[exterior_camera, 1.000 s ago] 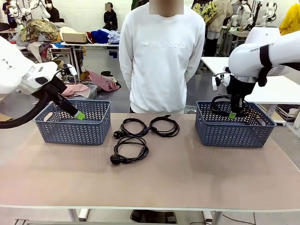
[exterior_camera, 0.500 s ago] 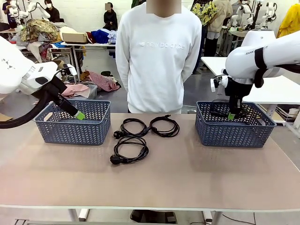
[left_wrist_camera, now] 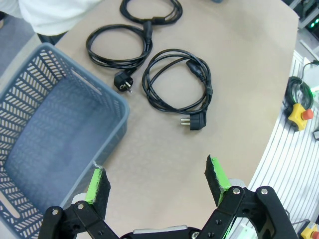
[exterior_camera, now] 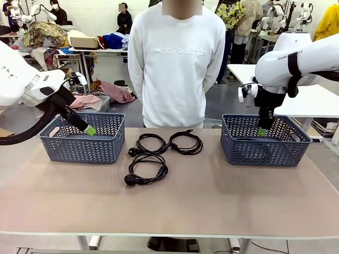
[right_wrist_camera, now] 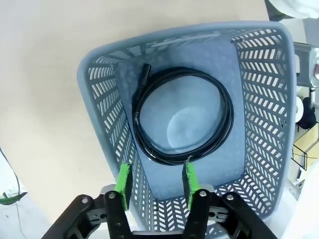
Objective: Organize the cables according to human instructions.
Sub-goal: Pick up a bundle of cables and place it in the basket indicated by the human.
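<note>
Three cables lie coiled on the table between the baskets: one (exterior_camera: pixel 150 143) at the back left, one (exterior_camera: pixel 186 143) beside it, one (exterior_camera: pixel 148 171) nearer me. A fourth cable (right_wrist_camera: pixel 228 112) lies flat in the right basket (right_wrist_camera: pixel 99 124), free of my fingers. My right gripper (right_wrist_camera: pixel 156 183) hangs open just above it, over that basket's rim (exterior_camera: pixel 265 151). My left gripper (exterior_camera: pixel 91 130) stands open and empty by the left basket (exterior_camera: pixel 79 151). In the left wrist view, the left gripper (left_wrist_camera: pixel 157 181) looks down past the basket's corner (left_wrist_camera: pixel 107 99) at the nearest cable (left_wrist_camera: pixel 177 82).
A person in a white sweatshirt (exterior_camera: pixel 177 63) stands at the far edge of the table, between the baskets, arms behind the back. The left basket holds nothing. Bare tabletop (exterior_camera: pixel 212 196) spreads in front of the coils.
My right gripper has opened and let the coil drop into the right basket, then moved slightly sideways. The left arm and the three coils on the table have stayed put.
</note>
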Motion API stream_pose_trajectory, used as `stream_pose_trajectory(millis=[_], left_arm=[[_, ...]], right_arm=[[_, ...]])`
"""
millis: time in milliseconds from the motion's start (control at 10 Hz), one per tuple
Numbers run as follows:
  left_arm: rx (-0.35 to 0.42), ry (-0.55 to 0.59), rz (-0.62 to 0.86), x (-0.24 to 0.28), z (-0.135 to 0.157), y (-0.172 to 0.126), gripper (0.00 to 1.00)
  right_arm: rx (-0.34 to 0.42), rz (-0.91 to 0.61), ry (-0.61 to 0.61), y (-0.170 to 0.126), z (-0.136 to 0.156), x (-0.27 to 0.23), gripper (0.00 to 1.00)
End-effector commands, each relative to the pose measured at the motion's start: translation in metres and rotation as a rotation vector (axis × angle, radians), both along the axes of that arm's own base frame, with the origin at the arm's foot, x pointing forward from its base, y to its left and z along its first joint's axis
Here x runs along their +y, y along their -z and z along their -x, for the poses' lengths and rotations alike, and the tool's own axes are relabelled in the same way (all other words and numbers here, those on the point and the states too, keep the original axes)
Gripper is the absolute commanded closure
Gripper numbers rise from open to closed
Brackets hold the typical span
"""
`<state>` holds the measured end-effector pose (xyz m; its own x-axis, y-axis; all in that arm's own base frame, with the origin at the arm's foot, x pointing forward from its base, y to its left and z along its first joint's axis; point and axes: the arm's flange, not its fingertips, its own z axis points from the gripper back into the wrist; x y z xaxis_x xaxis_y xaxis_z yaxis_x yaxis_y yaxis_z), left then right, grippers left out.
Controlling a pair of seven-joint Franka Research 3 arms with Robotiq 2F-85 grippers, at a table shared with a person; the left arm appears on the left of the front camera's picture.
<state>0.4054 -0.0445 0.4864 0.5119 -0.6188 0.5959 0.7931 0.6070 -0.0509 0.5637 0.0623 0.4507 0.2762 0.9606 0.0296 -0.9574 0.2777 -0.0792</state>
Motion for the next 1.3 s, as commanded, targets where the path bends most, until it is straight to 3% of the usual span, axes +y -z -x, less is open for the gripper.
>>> stream_pose_trajectory(millis=[0, 100, 200, 300, 600, 700, 1200], left_arm=[[-0.006, 0.022, 0.02, 0.0025, -0.0013, 0.0013, 0.0], [-0.006, 0.022, 0.02, 0.0025, -0.0013, 0.0013, 0.0], [-0.006, 0.022, 0.02, 0.0025, -0.0013, 0.0013, 0.0], [-0.006, 0.022, 0.02, 0.0025, -0.0013, 0.0013, 0.0], [-0.006, 0.022, 0.02, 0.0025, -0.0013, 0.0013, 0.0], [-0.006, 0.022, 0.02, 0.0025, -0.0013, 0.0013, 0.0], [-0.006, 0.022, 0.02, 0.0025, -0.0013, 0.0013, 0.0]], right_arm=[[0.02, -0.002, 0.032, -0.0039, -0.0032, 0.0005, 0.25], [0.024, 0.0, 0.034, -0.004, -0.0025, 0.0004, 0.0], [0.027, 0.003, 0.035, -0.0046, -0.0018, 0.0007, 0.05], [0.029, 0.005, 0.037, -0.0051, -0.0013, 0.0007, 0.0], [0.012, -0.002, 0.095, -0.0072, 0.002, -0.0014, 0.0], [0.028, 0.002, 0.02, 0.0016, 0.0032, -0.0004, 0.0], [0.028, 0.002, 0.02, 0.0016, 0.0032, -0.0004, 0.0]])
